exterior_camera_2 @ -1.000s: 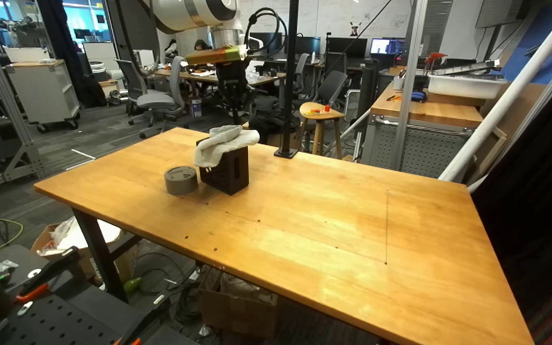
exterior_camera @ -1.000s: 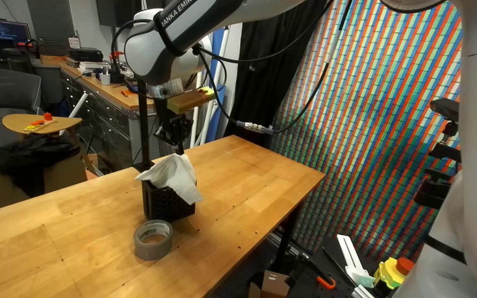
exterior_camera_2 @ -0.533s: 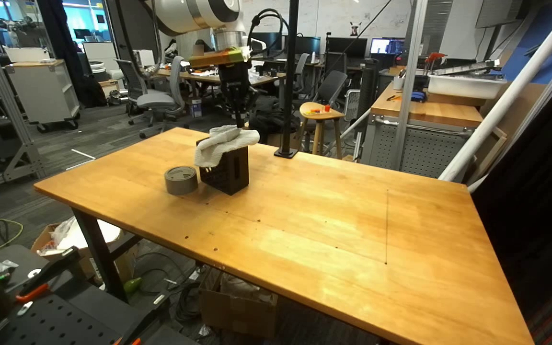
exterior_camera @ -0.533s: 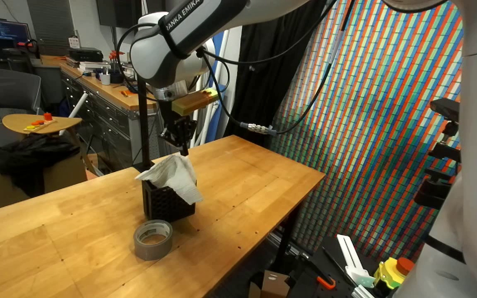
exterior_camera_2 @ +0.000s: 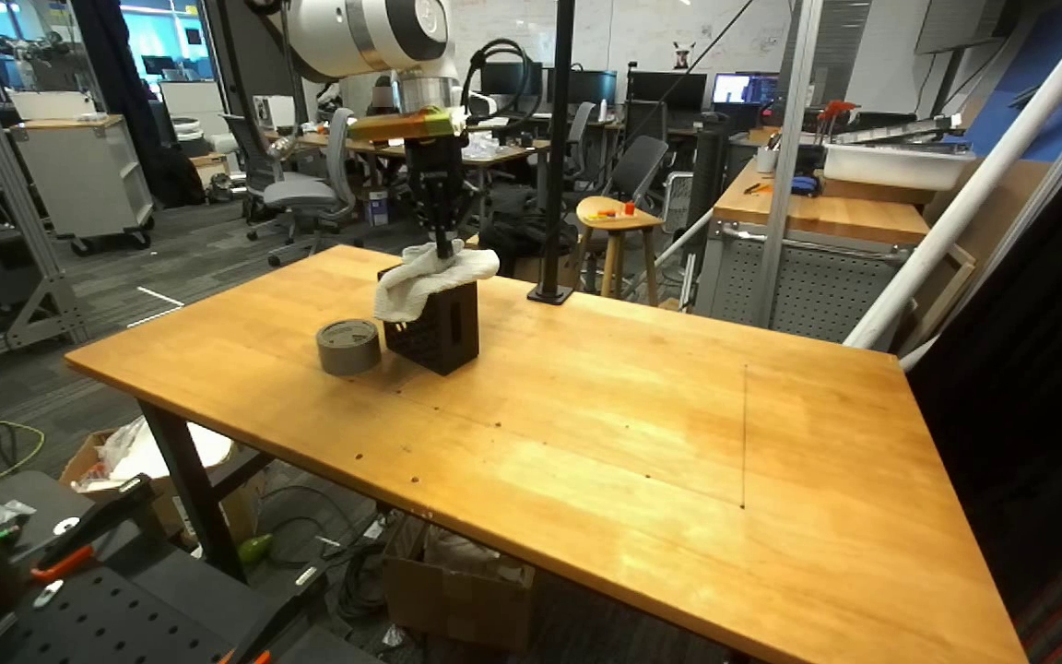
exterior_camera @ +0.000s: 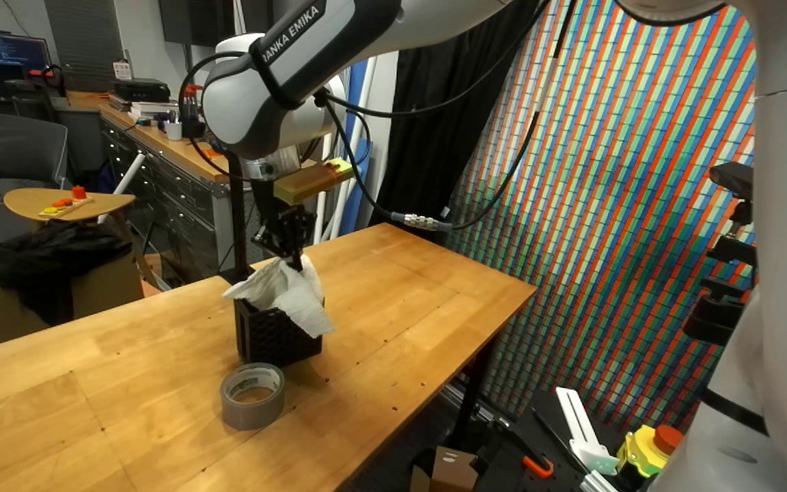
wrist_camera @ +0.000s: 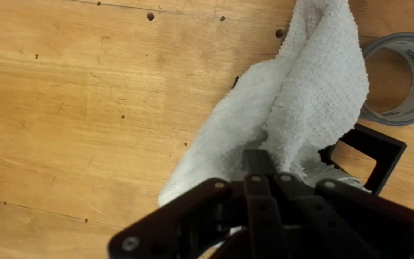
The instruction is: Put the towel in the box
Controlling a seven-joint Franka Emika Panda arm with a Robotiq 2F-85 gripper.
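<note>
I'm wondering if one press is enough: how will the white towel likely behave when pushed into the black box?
The white towel is probably floppy, since it folds and drapes over the black box. Its nubbly surface suggests it may drag rather than slip. A single push might leave edges out, as part of it hangs down the outside.

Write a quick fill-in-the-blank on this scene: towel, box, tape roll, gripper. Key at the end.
1. The towel draped over the black box is ____ in colour.
2. The roll of tape lies near the box, ____ the wooden table.
3. In both exterior views, the gripper points ____ at the towel.
4. In the wrist view, the gripper's jaws look shut, not ____.

Missing words: white; on; down; open.
</note>
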